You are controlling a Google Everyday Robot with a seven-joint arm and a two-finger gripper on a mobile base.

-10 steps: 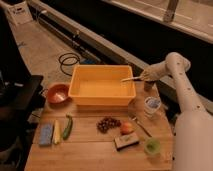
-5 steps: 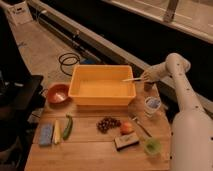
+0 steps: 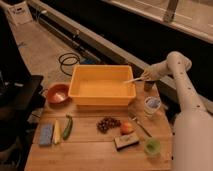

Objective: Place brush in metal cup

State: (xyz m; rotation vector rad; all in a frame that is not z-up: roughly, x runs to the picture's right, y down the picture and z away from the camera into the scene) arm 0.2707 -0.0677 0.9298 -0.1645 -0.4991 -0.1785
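Pincer [image 3: 145, 76] letting go of brush [image 3: 133, 79] at two o'clock of yellow bin [image 3: 102, 86], handle jutting over its rim, poised just above metal cup [image 3: 148, 86] on worktop [image 3: 95, 150].

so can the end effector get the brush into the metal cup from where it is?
Probably not without gripping it again. The end effector sits at the yellow bin's far right corner, letting go of the brush, with the metal cup just below it. Nothing appears to stand between them.
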